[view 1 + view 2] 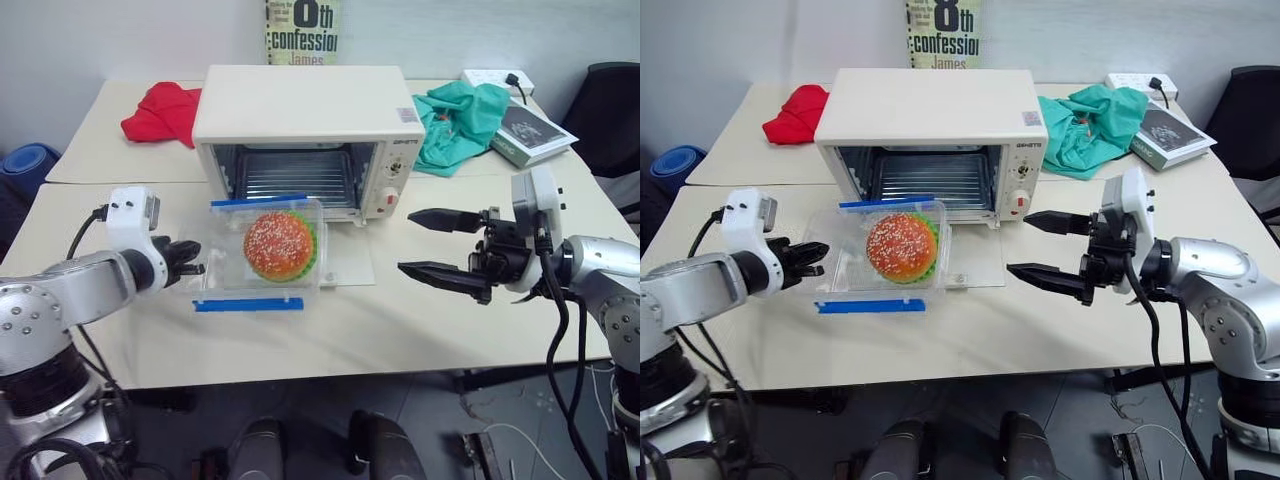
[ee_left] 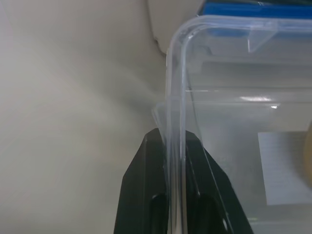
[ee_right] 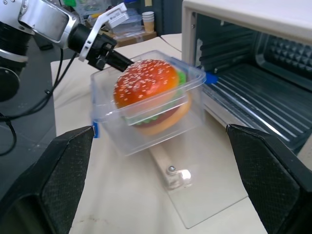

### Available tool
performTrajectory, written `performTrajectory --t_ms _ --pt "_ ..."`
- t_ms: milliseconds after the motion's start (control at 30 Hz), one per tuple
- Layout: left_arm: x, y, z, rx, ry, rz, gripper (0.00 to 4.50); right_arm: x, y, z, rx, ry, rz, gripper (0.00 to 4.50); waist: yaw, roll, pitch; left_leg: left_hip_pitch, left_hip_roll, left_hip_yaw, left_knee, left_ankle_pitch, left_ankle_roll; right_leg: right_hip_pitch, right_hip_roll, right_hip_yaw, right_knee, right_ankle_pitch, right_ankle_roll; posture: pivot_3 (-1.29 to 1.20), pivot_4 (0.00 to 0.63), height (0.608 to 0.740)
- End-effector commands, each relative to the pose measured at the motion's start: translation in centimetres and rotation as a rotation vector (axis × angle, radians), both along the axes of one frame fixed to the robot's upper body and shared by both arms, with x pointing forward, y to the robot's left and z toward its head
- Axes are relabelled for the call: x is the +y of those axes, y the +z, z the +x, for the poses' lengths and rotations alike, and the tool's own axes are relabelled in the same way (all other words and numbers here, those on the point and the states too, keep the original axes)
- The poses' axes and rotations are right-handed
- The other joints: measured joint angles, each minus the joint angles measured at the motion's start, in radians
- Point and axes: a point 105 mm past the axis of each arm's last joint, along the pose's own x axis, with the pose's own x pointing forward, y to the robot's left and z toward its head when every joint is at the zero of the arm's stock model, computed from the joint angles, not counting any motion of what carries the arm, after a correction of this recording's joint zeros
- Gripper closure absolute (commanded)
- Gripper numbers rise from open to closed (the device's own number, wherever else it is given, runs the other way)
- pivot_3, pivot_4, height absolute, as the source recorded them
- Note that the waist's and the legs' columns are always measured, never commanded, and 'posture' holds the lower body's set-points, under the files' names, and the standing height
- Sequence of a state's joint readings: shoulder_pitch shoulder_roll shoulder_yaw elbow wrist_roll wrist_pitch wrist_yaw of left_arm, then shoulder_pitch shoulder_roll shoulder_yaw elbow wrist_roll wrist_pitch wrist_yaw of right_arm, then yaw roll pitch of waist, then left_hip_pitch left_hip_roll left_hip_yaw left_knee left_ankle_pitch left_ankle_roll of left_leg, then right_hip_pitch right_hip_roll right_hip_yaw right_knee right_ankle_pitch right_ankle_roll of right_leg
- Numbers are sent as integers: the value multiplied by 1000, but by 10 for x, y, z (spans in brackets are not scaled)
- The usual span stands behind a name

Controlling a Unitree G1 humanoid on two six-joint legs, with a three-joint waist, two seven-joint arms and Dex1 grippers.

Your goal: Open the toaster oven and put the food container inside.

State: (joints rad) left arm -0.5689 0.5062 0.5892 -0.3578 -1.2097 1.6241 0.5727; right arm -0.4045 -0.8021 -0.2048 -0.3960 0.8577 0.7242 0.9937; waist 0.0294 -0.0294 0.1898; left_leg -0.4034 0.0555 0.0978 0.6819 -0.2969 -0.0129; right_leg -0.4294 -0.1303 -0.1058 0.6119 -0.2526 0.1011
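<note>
Tables: two cream tops [image 1: 300, 340], pushed together
Wall: pale, plain [image 1: 150, 30]
Chair: black [image 1: 612, 110], far right corner

Silver-grey metal shells are covering both arms, rounded at the joints and dotted with small dark screw holes. Black collars are ringing the wrists. A white boxy camera housing is sitting atop each wrist, the left one showing a small dark port. Black cables are looping from both housings along the forearms. The left tool [image 1: 190, 259] is showing short black fingers; the right tool [image 1: 438, 245] is showing two long, tapering black fingers with textured pads [image 3: 63, 180].
</note>
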Motion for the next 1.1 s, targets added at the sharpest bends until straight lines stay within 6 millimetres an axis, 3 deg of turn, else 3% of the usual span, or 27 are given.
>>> performTrajectory --t_ms 33,267,367,567,733,833,1000,1100 --pt "-14 14 3 -61 27 -17 4498 0 8 -14 -39 39 -6 0 4 0 0 0 -1 0 0 0 0 0 -1 0 0 0 0 0 150 740" --pt "-48 14 4 -8 -60 -43 4498 6 2 -19 -23 54 -7 0 19 0 0 0 -2 -2 0 1 1 1 -2 1 0 1 1 0 150 740" --pt "-51 14 4 41 -62 -24 4498 9 1 -18 -22 55 -2 0 20 0 0 0 -2 -3 0 1 1 1 -2 1 -1 1 1 0 150 740" --pt "-46 24 8 73 -13 -66 2677 11 -2 -16 -19 44 10 0 14 0 0 1 -2 -2 -1 1 1 1 -1 2 -2 0 0 0 150 740" --pt "-30 21 6 82 88 -97 1114 7 -6 -15 -6 18 10 0 14 0 0 0 -2 -1 -1 1 1 1 -1 2 -3 0 0 0 150 740" --pt "-28 27 6 41 103 -177 1114 4 -8 -15 3 9 8 0 14 0 0 0 -2 -1 -1 1 1 1 -1 2 -3 0 0 0 150 740" --pt "-47 61 -6 -143 -138 -355 1114 1 -14 -16 25 -4 -11 0 15 0 0 0 -2 0 -1 1 1 1 0 1 -4 0 0 0 150 740" --pt "-35 69 -6 -225 -179 -416 1114 0 -13 -18 43 2 0 0 13 1 0 0 -2 1 -1 1 1 1 0 1 -4 0 0 0 150 740"
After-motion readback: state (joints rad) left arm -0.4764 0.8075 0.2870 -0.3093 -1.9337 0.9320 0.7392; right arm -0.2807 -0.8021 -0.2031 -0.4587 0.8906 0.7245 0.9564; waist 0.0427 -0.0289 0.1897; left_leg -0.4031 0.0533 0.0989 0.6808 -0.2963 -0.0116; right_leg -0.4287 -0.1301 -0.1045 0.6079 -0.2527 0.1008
